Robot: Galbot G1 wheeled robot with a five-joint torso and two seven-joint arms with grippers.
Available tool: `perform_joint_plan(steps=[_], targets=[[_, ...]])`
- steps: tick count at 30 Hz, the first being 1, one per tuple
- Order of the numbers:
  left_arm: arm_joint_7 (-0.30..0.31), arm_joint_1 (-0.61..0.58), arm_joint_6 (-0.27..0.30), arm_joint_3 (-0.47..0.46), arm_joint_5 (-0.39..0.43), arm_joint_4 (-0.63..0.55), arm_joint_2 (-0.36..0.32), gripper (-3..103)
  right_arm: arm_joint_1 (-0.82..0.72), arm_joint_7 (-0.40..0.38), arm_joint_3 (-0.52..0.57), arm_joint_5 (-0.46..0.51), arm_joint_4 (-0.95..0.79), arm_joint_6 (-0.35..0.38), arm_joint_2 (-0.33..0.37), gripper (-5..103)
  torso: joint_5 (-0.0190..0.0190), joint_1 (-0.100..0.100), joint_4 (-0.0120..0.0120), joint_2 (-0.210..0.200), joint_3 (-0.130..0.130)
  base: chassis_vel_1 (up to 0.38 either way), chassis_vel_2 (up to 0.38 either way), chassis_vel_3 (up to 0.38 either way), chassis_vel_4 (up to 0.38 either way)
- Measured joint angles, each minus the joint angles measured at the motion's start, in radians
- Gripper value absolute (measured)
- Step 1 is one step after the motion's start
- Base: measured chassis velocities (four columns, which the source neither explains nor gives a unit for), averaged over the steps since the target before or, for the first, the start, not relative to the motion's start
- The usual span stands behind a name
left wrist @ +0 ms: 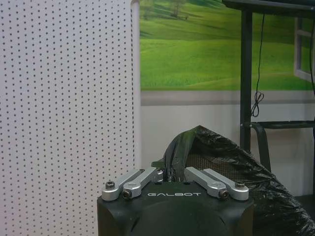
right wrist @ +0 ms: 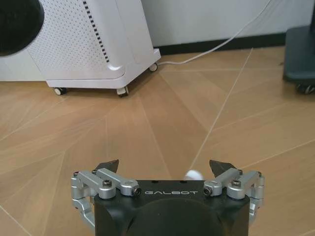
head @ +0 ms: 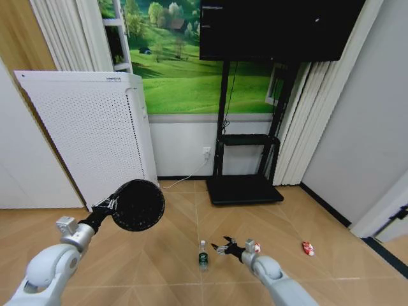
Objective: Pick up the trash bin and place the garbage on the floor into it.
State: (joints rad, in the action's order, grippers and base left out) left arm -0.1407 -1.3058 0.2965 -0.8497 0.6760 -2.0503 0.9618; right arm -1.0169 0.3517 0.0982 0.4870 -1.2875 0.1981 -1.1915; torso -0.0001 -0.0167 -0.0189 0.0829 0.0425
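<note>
I read "GALBOT" in pale letters on the black housing of the left pincer [left wrist: 174,173], and the same word on the right pincer [right wrist: 166,169]. The white appliance [head: 95,134] carries small print near its top edge, too tiny to read.

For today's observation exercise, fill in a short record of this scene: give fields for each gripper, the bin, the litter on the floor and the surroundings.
left gripper: shut on the trash bin's rim, holding it off the floor
trash bin: black, lined with a black bag, tilted on its side
right gripper: open, low over the floor beside the bottle
bottle: lying on the wooden floor, white cap, green label
red-and-white scrap: on the floor, farther to the robot's right
white perforated appliance: on wheels, against the wall
</note>
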Motion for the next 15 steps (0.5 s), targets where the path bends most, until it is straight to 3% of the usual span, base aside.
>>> perform_joint_plan(steps=[4, 15], targets=[[0.007, 0.025, 0.011, 0.0, 0.036, -0.016, -0.045, 7, -0.001, -0.073, -0.005, -0.012, 0.047, 0.028, -0.085, 100, 0.0, 0.0, 0.0, 0.0, 0.0, 0.0, 0.0, 0.0, 0.0], [0.01, 0.041, 0.017, -0.008, 0.067, -0.038, -0.065, 7, 0.007, -0.192, 0.017, -0.043, 0.165, 0.09, -0.159, 100, 0.0001, 0.0, -0.0001, 0.0, 0.0, 0.0, 0.0, 0.0, 0.0]])
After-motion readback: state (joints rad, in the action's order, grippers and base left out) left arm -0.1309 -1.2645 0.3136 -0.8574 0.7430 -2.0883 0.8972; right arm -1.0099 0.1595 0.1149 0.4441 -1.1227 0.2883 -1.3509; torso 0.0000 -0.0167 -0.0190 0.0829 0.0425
